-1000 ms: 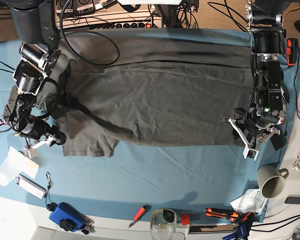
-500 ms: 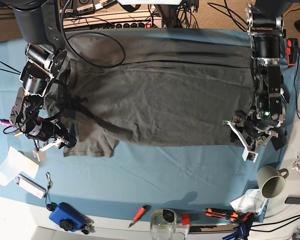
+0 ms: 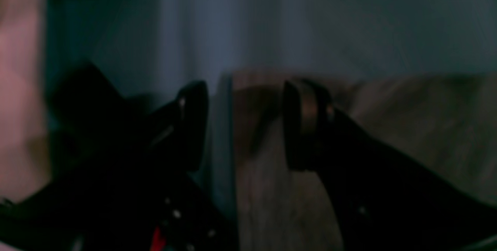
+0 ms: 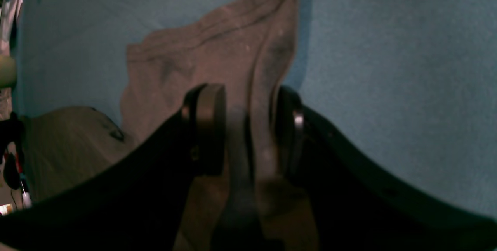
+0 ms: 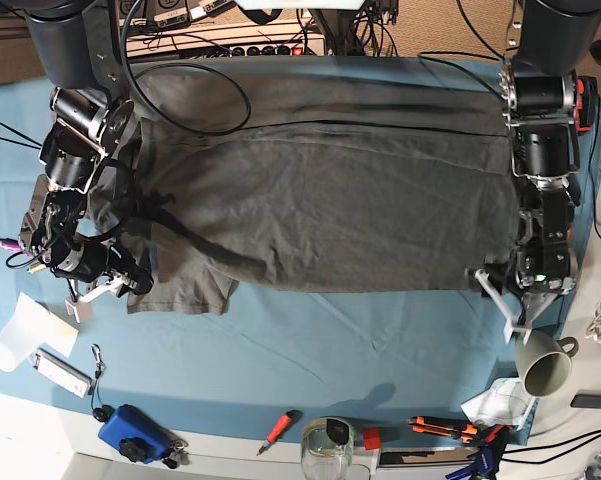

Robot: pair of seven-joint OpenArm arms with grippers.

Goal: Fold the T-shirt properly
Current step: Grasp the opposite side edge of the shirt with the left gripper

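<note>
Setting: robotics lab workbench. Evidence: teal-blue cloth sheet (image 5: 310,340) over table; power strips and cables (image 5: 230,40) at far edge; screwdriver (image 5: 279,430), pliers (image 5: 445,428), mug (image 5: 545,362) along near edge.

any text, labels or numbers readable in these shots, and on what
None can be read.
T-shirt: plain, no print visible.
Mug: no marking seen.
Blue case and white paper: any print is too small to read.
Both wrist views: too dark and blurred to show text.

T-shirt (image 5: 320,205): spread on blue cloth (image 5: 310,345) (wrinkled) | mug (image 5: 542,362): near right corner
</note>
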